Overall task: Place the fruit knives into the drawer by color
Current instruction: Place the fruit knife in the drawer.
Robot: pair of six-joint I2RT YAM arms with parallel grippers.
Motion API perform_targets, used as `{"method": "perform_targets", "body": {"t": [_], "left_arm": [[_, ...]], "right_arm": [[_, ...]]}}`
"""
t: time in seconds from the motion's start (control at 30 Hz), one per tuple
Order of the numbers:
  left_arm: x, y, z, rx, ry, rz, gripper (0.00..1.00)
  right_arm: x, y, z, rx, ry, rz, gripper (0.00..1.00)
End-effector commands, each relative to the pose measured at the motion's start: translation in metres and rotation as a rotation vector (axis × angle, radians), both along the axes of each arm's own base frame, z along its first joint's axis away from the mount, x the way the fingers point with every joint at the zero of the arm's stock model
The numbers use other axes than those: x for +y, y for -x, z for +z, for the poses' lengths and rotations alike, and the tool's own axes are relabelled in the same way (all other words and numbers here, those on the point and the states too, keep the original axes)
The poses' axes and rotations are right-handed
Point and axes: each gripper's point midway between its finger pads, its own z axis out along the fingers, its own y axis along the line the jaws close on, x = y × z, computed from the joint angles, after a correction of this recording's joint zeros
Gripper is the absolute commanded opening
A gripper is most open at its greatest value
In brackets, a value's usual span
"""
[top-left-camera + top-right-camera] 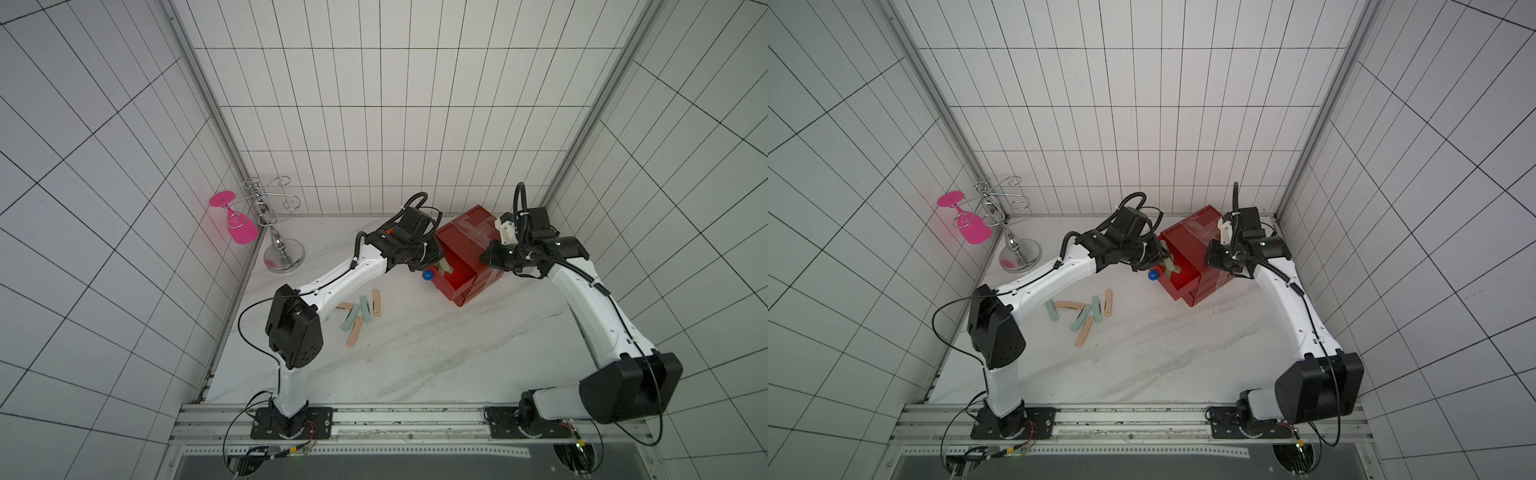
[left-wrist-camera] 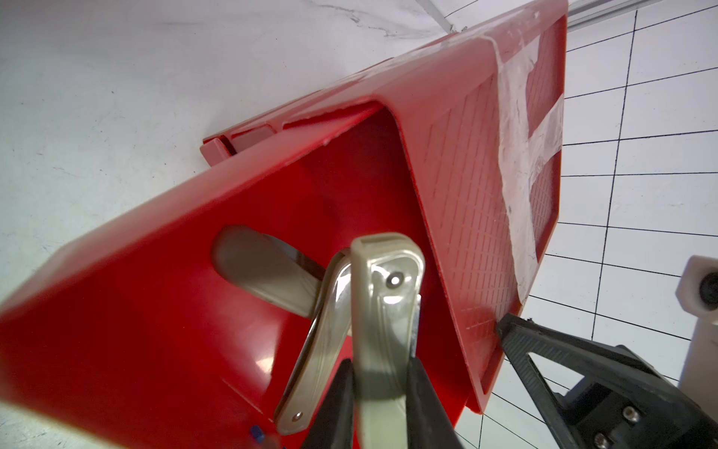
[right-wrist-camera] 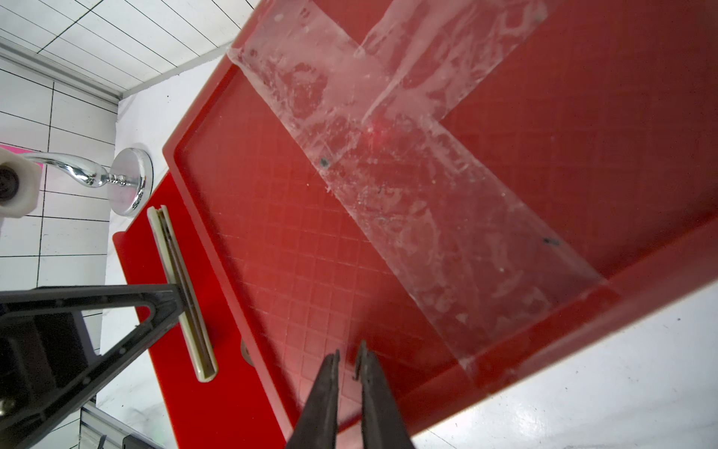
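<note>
The fruit knives [image 1: 1096,308] that are loose, three peach-pink and three mint-green, lie in a small heap on the worktop [image 1: 1142,365], beside the left forearm. Behind them stands the drawer [image 1: 469,232]. Its top tray [image 1: 461,278] is pulled out, and the blue knob [image 1: 428,274] points toward the heap. The left tool [image 2: 379,365] is clenched on an olive-grey knife [image 2: 384,295] over this open tray, where two more olive-grey knives [image 2: 264,268] lie. The right tool [image 3: 349,357] is almost fully clenched with a thin gap. It grasps nothing, and its tips are at the edge of the drawer's top. In the far left corner a chrome rack [image 1: 286,257] carries a pink glass [image 1: 243,232].
</note>
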Motion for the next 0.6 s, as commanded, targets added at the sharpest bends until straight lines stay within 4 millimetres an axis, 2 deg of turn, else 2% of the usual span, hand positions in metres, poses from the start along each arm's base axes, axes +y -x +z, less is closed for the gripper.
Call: {"method": "perform_targets", "body": {"t": [0.0, 0.57], "left_arm": [[-0.008, -0.002, 0.001, -0.002, 0.007, 0.002, 0.24], [-0.026, -0.005, -0.006, 0.014, 0.011, -0.028, 0.29]], "right_arm": [[-0.016, 0.048, -0.051, 0.286, 0.072, -0.024, 0.15], [-0.017, 0.047, -0.052, 0.286, 0.08, -0.02, 0.16]]}}
